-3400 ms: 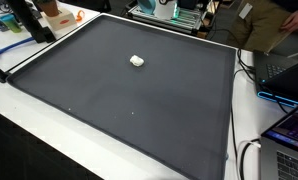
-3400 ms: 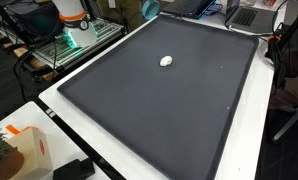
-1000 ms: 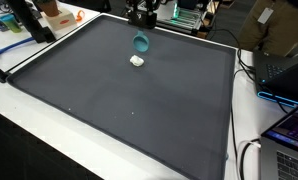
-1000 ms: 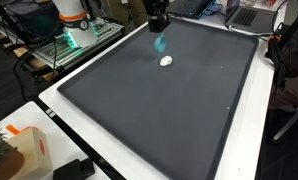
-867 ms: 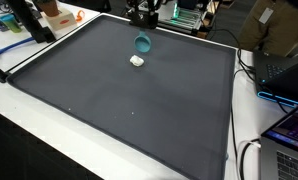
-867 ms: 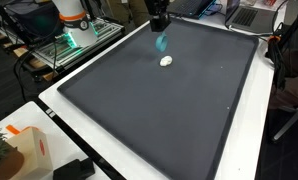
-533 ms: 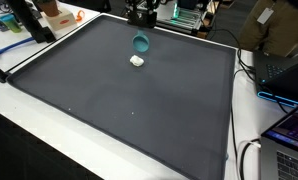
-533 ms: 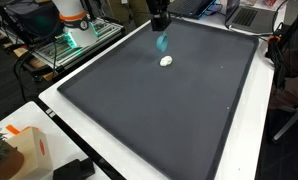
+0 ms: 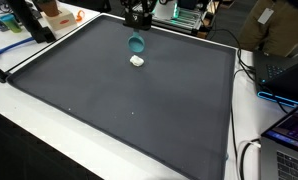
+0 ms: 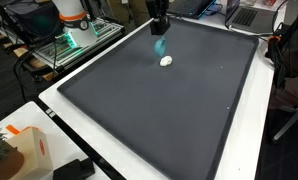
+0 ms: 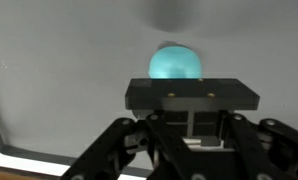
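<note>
My gripper (image 9: 138, 31) hangs above the far part of the black mat (image 9: 129, 110), shut on a teal cup-like object (image 9: 136, 44) that dangles below the fingers. In both exterior views a small white lump (image 9: 137, 61) lies on the mat just under and in front of the teal object (image 10: 160, 46), apart from it. The gripper (image 10: 159, 32) comes in from the far edge of the mat (image 10: 169, 120). In the wrist view the teal object (image 11: 176, 63) shows as a round dome beyond the gripper's black body (image 11: 193, 95); the fingertips are hidden there.
The mat covers a white table (image 9: 49, 140). Laptops and cables (image 9: 284, 90) crowd the edge beside it. A box (image 10: 24, 150) stands beyond one corner, and an equipment rack (image 10: 74, 35) stands past the far edge.
The arm, higher and mostly out of view a few seconds ago, now hangs over the mat with the teal object. Over the last few seconds it came down and shifted slightly sideways; the white lump has not moved.
</note>
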Available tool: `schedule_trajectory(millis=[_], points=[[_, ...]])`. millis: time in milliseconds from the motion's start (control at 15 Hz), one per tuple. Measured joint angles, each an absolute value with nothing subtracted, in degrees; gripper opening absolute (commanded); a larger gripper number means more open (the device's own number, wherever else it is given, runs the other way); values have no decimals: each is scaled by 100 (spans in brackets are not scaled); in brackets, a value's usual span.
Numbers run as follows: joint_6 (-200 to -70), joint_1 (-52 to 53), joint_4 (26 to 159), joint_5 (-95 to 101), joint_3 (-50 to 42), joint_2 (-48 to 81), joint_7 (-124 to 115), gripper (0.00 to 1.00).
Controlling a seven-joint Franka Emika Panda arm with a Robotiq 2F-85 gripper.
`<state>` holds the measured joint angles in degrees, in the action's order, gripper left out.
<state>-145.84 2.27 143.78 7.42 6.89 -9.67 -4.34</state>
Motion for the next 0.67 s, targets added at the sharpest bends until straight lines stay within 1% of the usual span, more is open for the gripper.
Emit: schedule_trajectory(millis=[667], points=[[-14747, 208, 14192, 741, 588, -296, -435, 22]])
